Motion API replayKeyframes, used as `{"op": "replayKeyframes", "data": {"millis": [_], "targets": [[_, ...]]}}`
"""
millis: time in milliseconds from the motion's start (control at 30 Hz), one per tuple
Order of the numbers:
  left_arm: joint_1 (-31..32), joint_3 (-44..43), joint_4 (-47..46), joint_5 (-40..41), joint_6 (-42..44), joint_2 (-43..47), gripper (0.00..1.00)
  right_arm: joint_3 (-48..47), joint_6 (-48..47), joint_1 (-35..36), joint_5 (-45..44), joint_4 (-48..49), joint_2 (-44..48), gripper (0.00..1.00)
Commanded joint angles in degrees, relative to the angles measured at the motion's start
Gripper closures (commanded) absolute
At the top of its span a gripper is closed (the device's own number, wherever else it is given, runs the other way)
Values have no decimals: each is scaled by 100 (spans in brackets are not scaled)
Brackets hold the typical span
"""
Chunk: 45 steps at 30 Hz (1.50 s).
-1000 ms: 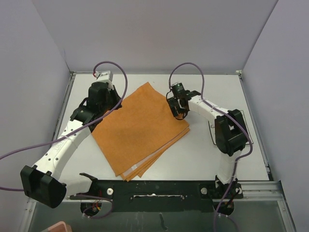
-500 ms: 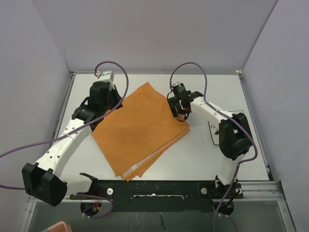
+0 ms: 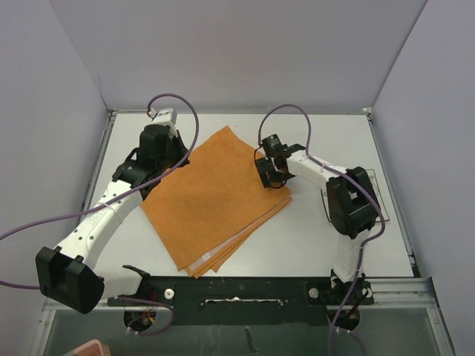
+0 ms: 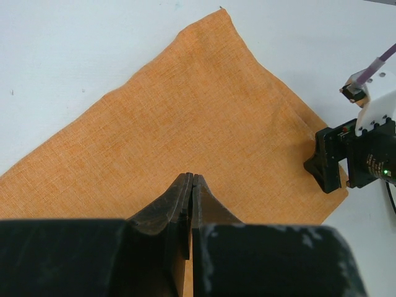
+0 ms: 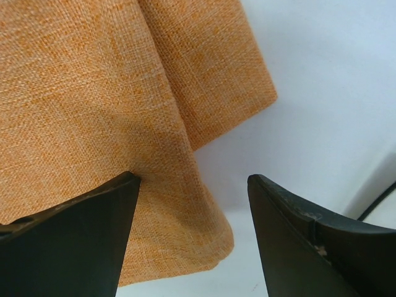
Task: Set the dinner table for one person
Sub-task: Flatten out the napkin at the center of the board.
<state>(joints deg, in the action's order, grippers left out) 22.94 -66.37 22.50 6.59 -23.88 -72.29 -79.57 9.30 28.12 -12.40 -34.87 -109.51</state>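
Now, table (image 3: 326,237): long axis left-right
left hand (image 4: 192,179): closed, nothing visibly held, over orange cloth (image 3: 215,196)
right hand (image 5: 192,179): open, straddling cloth edge

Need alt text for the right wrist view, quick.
The right tool, open, straddles a corner of the folded orange cloth: one side over fabric, the other over the bare white table. Layered cloth edges show there.
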Motion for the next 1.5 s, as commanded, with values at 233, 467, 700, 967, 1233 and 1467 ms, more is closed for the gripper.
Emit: {"op": "replayKeyframes", "data": {"millis": [233,467,700,967,1233,1467], "targets": [[24,-412,-404,-17,43,-56,100,-251,0,86,542,-268,-558,73],[26,-345,-431,-17,-10,-57,100,-309,-23,106,703,-287,-330,100],[26,-246,-448,-38,-55,-22,100,-821,-3,125,389,-151,343,100],[28,-233,-431,-44,-72,25,100,-1769,-200,148,304,-307,315,100],[34,-118,-401,-26,-82,114,100,-2412,-317,89,240,-374,-94,100],[35,-111,-378,-16,-75,125,100,-2920,-303,99,223,-216,-425,100]]}}
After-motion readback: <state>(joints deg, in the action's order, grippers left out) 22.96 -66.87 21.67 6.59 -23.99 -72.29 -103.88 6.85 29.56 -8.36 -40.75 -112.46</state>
